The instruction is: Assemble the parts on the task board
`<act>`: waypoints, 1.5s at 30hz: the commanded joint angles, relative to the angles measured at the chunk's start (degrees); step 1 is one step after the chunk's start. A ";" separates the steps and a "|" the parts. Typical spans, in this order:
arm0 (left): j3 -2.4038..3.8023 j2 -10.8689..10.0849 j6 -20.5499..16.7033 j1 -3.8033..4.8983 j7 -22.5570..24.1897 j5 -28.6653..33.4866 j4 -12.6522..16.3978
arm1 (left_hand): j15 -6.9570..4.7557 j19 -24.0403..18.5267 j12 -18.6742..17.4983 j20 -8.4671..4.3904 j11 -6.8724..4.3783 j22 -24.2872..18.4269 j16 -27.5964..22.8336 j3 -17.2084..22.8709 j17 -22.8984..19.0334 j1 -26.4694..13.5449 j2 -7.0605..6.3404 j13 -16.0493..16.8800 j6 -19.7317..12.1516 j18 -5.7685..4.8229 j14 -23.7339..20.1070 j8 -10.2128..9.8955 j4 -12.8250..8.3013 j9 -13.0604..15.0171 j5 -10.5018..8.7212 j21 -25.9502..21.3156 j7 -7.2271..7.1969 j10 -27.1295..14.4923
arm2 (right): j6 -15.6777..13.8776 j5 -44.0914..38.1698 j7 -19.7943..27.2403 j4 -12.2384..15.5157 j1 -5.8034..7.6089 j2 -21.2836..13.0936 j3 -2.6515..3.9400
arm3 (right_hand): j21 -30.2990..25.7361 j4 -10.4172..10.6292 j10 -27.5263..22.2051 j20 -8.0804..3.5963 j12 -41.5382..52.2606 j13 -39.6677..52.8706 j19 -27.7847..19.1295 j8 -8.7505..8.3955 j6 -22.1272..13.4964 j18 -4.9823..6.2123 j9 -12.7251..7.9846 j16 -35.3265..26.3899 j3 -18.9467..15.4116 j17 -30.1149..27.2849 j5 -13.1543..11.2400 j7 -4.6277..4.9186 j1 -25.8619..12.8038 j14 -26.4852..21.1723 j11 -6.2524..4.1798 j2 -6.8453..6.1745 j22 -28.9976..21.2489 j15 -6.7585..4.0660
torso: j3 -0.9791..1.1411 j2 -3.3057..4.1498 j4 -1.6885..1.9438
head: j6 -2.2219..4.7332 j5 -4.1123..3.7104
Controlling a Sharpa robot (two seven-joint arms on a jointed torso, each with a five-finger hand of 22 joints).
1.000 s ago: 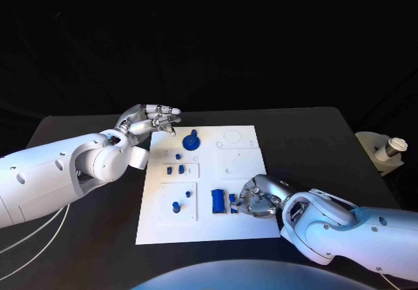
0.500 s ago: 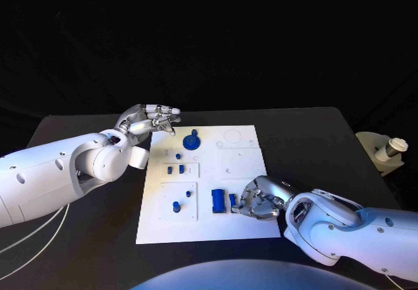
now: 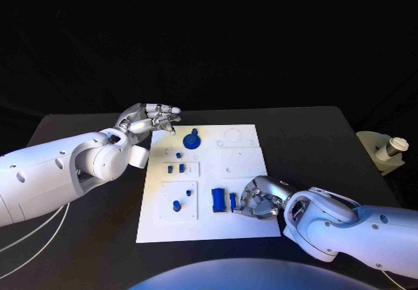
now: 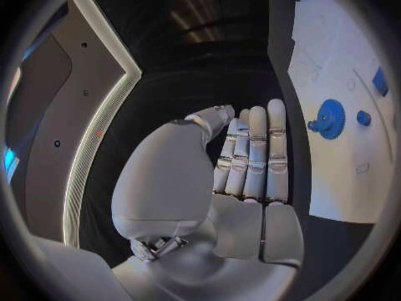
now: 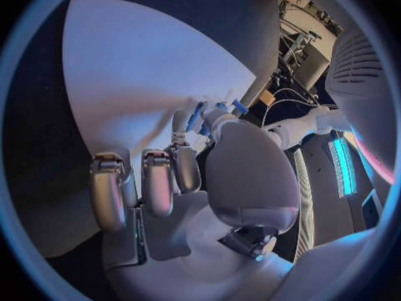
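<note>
The white task board lies mid-table. A blue gear stands at its far end and shows again as the gear in the left wrist view. Several small blue pegs stand on the board's left half. Beside a blue block stands a slim blue piece. My right hand hovers over the board's near right part. Its thumb and a finger are closed near the slim piece. My left hand hovers off the board's far left corner, holding nothing, fingers straight and side by side.
A white holder with a small cup stands past the table's right edge. A white part of my left wrist shows at the board's left edge. Bare black table lies to the right of the board.
My right hand has shifted very slightly at the slim blue piece, which stays beside the block. The left hand has not moved.
</note>
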 commanded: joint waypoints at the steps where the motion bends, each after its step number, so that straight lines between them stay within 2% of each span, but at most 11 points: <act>1: 0.03 0.05 0.73 0.03 0.29 -0.13 0.12 | 0.37 -0.25 0.22 -0.01 -0.05 0.06 -0.19 0.00 -0.09 0.11 0.37 0.09 -0.14 0.23 -0.19 -0.34 -0.38 -0.08 0.29 0.25 0.19 -0.25 | 1.59 -1.11 0.07 -0.19 -0.17 0.31 -0.02 | 0.26 -0.38 1.14 -0.19 -0.12 7.21 6.00 0.14 -0.14 -0.40 -0.09 0.21 -0.06 10.17 -0.29 0.23 0.48 5.20 -0.38 0.01 15.09 -0.38 | 0.01 -0.02 -0.01 | -0.02 -0.03; 18: 0.02 0.00 0.67 0.03 0.30 -0.13 0.09 | 0.39 -0.27 0.25 0.00 -0.04 0.09 -0.18 -0.01 -0.10 0.01 0.40 0.09 -0.13 0.22 -0.18 -0.35 -0.32 -0.09 0.29 0.26 0.20 -0.27 | -1.54 -1.16 0.90 1.00 0.01 -0.98 0.19 | 0.26 1.40 1.22 -0.19 -0.05 7.30 6.00 0.12 0.11 -0.40 -0.29 0.23 -1.20 10.25 1.42 0.30 -0.49 5.22 -0.33 0.39 15.09 -0.36 | 0.03 -0.08 -0.06 | 0.24 -0.11; 22: 0.00 0.06 0.65 0.02 0.30 -0.13 0.04 | 0.39 -0.27 0.25 0.00 -0.04 0.09 -0.18 -0.01 -0.10 0.01 0.40 0.09 -0.13 0.22 -0.18 -0.35 -0.32 -0.09 0.29 0.26 0.20 -0.27 | -1.54 2.93 5.91 1.25 1.20 -2.06 0.34 | 0.26 2.14 0.70 -0.11 -1.36 6.63 6.00 -0.13 -0.39 -0.40 -0.42 -0.16 -2.08 9.34 1.35 0.55 -1.07 5.03 -0.14 0.10 15.09 -0.22 | -0.06 -0.12 0.00 | 0.63 -0.22; 25: -0.08 0.14 0.61 0.02 0.33 -0.11 -0.04 | 0.39 -0.27 0.25 0.00 -0.04 0.09 -0.18 -0.01 -0.10 0.01 0.40 0.09 -0.13 0.22 -0.18 -0.35 -0.32 -0.09 0.29 0.26 0.20 -0.27 | -1.67 9.34 14.62 0.43 2.76 -2.61 0.39 | -6.07 2.41 -1.91 0.45 -6.93 3.76 3.72 -0.86 -2.50 0.90 -0.59 -1.73 -3.73 6.20 0.51 1.46 -1.14 4.24 0.71 0.43 13.31 0.49 | -0.17 -0.20 0.03 | 1.06 -0.28; 26: -0.13 0.16 0.56 0.01 0.37 -0.08 -0.09 | 0.39 -0.27 0.25 0.00 -0.04 0.09 -0.18 -0.01 -0.10 0.01 0.40 0.09 -0.13 0.22 -0.18 -0.35 -0.32 -0.09 0.29 0.26 0.20 -0.27 | -1.82 12.18 18.01 -0.34 3.41 -2.57 0.40 | -8.28 2.40 -2.53 0.67 -7.90 3.25 2.90 -0.91 -3.14 1.33 -0.50 -2.06 -4.13 5.70 2.81 1.71 -0.70 4.10 0.94 0.80 12.69 0.70 | -0.21 -0.21 -0.02 | 1.27 -0.34; 32: -0.44 0.30 0.30 -0.02 0.89 0.11 -0.70 | 0.49 -0.50 0.33 0.09 0.01 0.12 -0.21 -0.17 -0.17 -0.45 0.27 0.07 -0.17 0.17 -0.28 -0.38 -0.07 -0.14 0.19 0.16 0.20 -0.41 | -3.27 28.78 32.23 -6.39 6.52 -1.18 0.42 | -15.70 1.85 -6.01 1.41 -14.25 -0.27 0.15 -2.08 -6.83 2.70 -0.70 -3.81 -4.40 2.89 4.37 3.05 2.81 3.34 2.03 1.91 10.53 1.56 | -0.87 -0.70 -0.17 | 3.76 -0.47; 37: -0.55 0.60 -0.92 -0.05 2.12 1.02 -2.43 | 0.79 -3.15 0.48 0.47 0.04 -0.69 -2.22 0.03 -1.17 -0.96 0.12 -0.02 -0.27 -0.02 -2.05 -0.41 0.34 -0.23 0.09 -1.87 0.09 -0.76 | -3.44 42.60 41.91 -15.36 9.14 2.13 0.43 | -33.31 0.22 -15.75 2.72 -29.66 -9.14 -7.00 -3.85 -10.71 5.65 -1.23 -10.89 -2.87 -8.26 3.83 4.92 8.02 -0.89 3.74 3.30 5.09 3.06 | -1.35 -1.41 -0.14 | 6.48 -0.07; 38: -0.55 0.69 -1.20 -0.05 2.39 1.28 -2.80 | 0.99 -4.10 0.54 0.68 0.03 -1.22 -3.50 0.08 -1.82 -1.21 0.07 -0.06 -0.45 -0.03 -2.67 -0.47 0.58 -0.28 0.05 -2.95 0.26 -0.94 | -3.23 44.72 43.19 -17.11 9.45 2.87 0.45 | -47.30 -0.04 -22.12 3.48 -38.70 -14.86 -13.18 -4.46 -11.85 7.73 -1.54 -18.12 -1.83 -17.73 3.16 5.70 9.46 -5.68 4.55 3.72 0.26 3.85 | -1.40 -1.52 -0.09 | 7.15 0.03; 40: -0.53 0.95 -1.77 -0.05 3.01 1.84 -3.63 | 1.68 -6.05 0.26 1.32 0.41 -2.76 -6.91 0.25 -3.45 -1.82 -0.23 -0.36 -0.75 -0.18 -4.17 -0.49 1.21 -0.31 0.00 -5.73 0.24 -1.69 | -2.59 48.99 45.46 -20.69 9.92 4.48 0.55 | -57.61 -0.11 -23.65 4.05 -40.29 -16.83 -17.45 -5.01 -12.79 9.20 -1.99 -23.77 -1.01 -24.25 2.80 6.31 10.31 -8.97 5.05 3.78 -3.92 4.36 | -1.42 -1.77 0.08 | 8.04 0.10; 42: -0.48 1.34 -2.47 -0.05 3.72 2.43 -4.62 | 1.88 -6.84 0.12 1.75 0.53 -3.82 -8.73 0.41 -4.34 -1.93 -0.32 -0.58 -0.93 -0.20 -4.21 -0.45 1.46 -0.30 -0.04 -7.49 0.46 -1.90 | -1.69 53.20 47.41 -24.28 10.23 6.24 0.72 | -64.13 -0.20 -25.72 4.68 -42.34 -19.10 -20.27 -5.72 -13.95 9.82 -2.62 -31.83 0.06 -33.04 1.88 7.02 11.13 -13.92 5.78 3.84 -7.25 5.02 | -1.46 -2.08 0.17 | 9.15 0.32; 45: -0.40 2.42 -3.98 -0.06 4.90 3.38 -6.81 | 3.55 -11.64 -1.65 3.51 1.23 -7.84 -15.22 1.47 -7.06 -2.89 -1.04 -1.82 -2.03 -1.22 -7.63 -0.67 2.79 -0.36 0.04 -14.21 0.88 -3.86 | 0.46 59.08 49.78 -30.26 10.52 9.44 1.13 | -68.40 -0.07 -30.28 5.70 -47.46 -23.40 -23.66 -6.72 -15.52 9.51 -3.46 -38.65 2.37 -36.36 1.31 8.15 12.27 -19.45 7.01 4.26 -10.35 6.32 | -1.46 -2.67 0.33 | 10.30 0.66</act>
